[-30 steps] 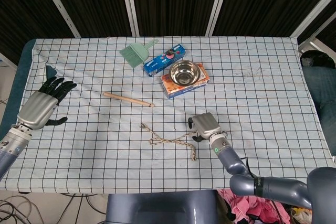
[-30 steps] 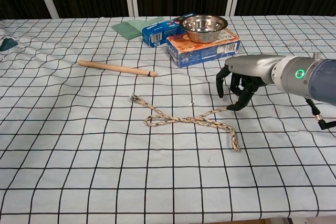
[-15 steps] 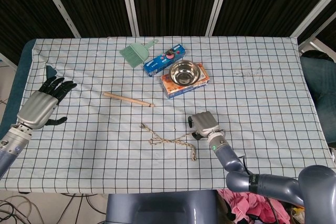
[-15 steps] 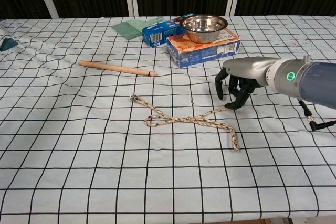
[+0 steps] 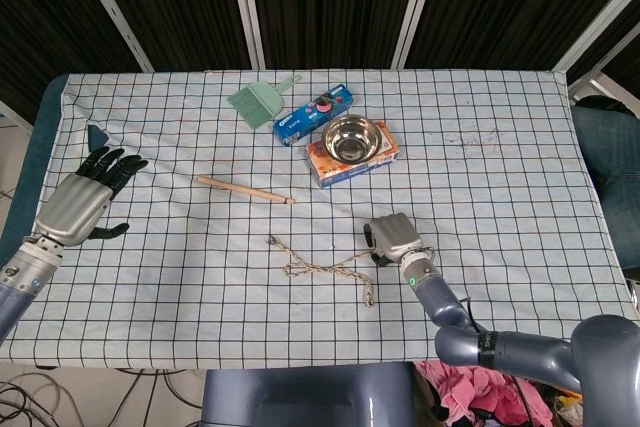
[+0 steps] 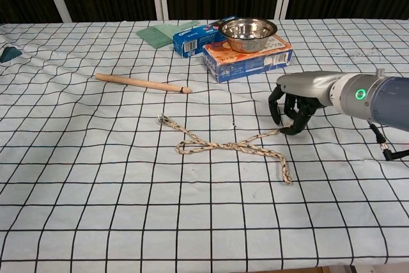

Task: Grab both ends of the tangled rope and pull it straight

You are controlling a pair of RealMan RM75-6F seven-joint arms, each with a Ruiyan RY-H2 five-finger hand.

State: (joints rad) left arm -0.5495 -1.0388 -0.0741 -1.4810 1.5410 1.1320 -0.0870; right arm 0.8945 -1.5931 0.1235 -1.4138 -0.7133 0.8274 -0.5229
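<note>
The tangled rope [image 6: 223, 146] lies on the checked cloth in a loose crossed loop, also seen as the rope [image 5: 325, 267] in the head view. One end lies at the upper left, another at the lower right. A third strand runs up to my right hand [image 6: 295, 108], whose dark fingers [image 6: 293, 127] curl down onto the cloth right at that rope end. Whether they pinch it is hidden. In the head view my right hand [image 5: 392, 238] sits just right of the rope. My left hand [image 5: 80, 197] is at the table's left edge, far from the rope, with its fingers spread and nothing in it.
A wooden stick [image 6: 142, 83] lies beyond the rope to the left. At the back stand a steel bowl [image 6: 248, 32] on an orange box [image 6: 249, 60], a blue box [image 6: 192, 38] and a green dustpan [image 5: 257, 103]. A small dark object [image 5: 96, 134] lies near my left hand.
My right hand has shifted slightly right and curled its fingers further in at the rope's end. The rope and my left hand have not moved.
</note>
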